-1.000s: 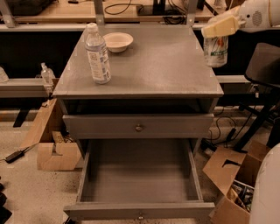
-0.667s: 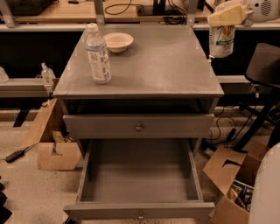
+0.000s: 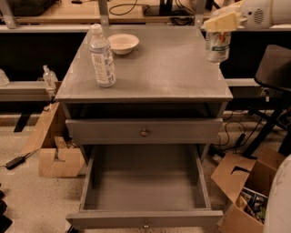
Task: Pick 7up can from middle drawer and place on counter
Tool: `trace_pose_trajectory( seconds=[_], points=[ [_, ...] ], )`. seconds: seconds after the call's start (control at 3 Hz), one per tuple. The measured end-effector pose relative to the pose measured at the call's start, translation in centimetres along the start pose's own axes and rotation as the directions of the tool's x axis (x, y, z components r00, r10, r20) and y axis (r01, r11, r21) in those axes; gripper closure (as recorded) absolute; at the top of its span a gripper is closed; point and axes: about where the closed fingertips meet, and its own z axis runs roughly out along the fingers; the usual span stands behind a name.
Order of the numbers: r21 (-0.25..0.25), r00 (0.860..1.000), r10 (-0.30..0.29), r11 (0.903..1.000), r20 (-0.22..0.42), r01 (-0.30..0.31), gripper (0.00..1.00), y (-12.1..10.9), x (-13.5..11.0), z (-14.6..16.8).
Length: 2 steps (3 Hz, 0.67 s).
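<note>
My gripper [image 3: 219, 31] is at the top right, above the counter's [image 3: 163, 68] right edge. It is shut on the 7up can [image 3: 218, 47], a pale can with green and red print that hangs upright below the fingers, a little above the grey slab. The middle drawer [image 3: 144, 218] is pulled fully open below, and its deep grey tray holds nothing. Above it sits a closed drawer front with a round knob [image 3: 144, 133].
A clear plastic bottle [image 3: 102, 57] stands at the counter's left, a white bowl [image 3: 122, 43] behind it. Cardboard boxes lie on the floor at left [image 3: 57, 157] and right [image 3: 248, 191]. A black chair [image 3: 275, 73] stands at right. A wooden bench [image 3: 91, 9] runs behind.
My gripper has carried the can only slightly, staying near the counter's back right corner.
</note>
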Motion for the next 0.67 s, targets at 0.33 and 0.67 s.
trace_pose_trajectory(
  seconds=[0.33,0.67],
  points=[
    [0.011,0.997,0.013,0.9998,0.07,-0.014,1.0,1.1,0.3,4.4],
    [0.051,0.994,-0.017,0.9986,0.109,0.012,1.0,2.4,1.2,7.9]
  ],
)
